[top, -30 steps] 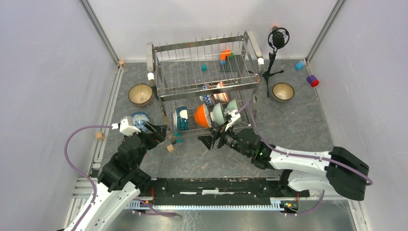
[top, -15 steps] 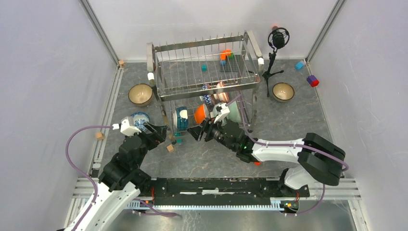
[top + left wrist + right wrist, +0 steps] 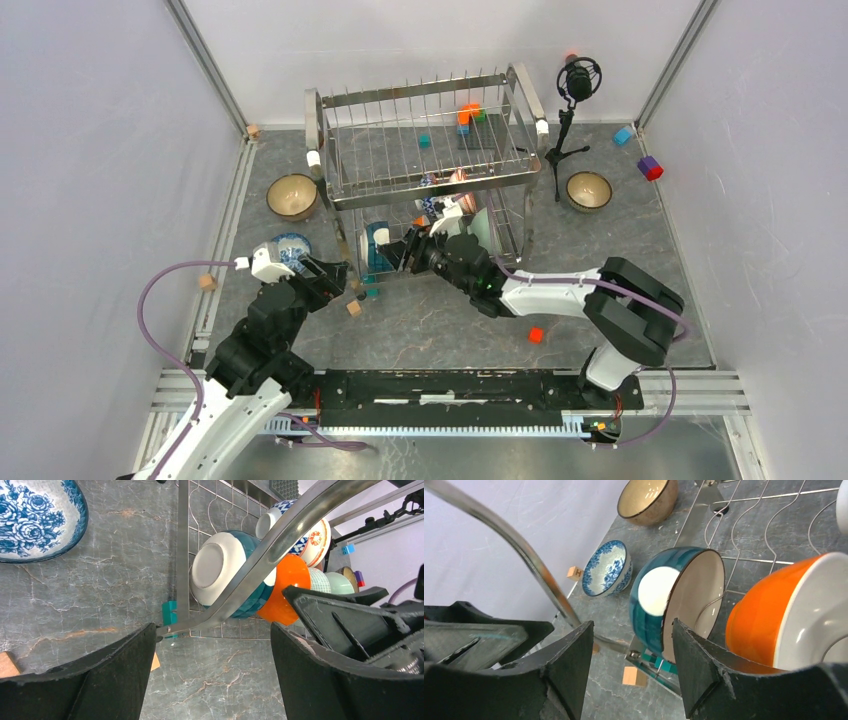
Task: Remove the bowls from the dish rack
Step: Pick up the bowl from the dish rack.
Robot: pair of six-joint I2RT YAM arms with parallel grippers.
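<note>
The right gripper (image 3: 631,630) faces the teal bowl (image 3: 674,600).
Jaws spread and empty, bowl on edge dead ahead; left gripper (image 3: 214,630) farther.

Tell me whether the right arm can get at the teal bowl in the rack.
Probably yes: the right gripper stands open facing the teal bowl, nothing between them; the dish rack's curved tube runs close beside one finger.

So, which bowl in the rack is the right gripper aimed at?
The teal bowl with the white foot, at the row's left end; the orange bowl stands beside it.
</note>
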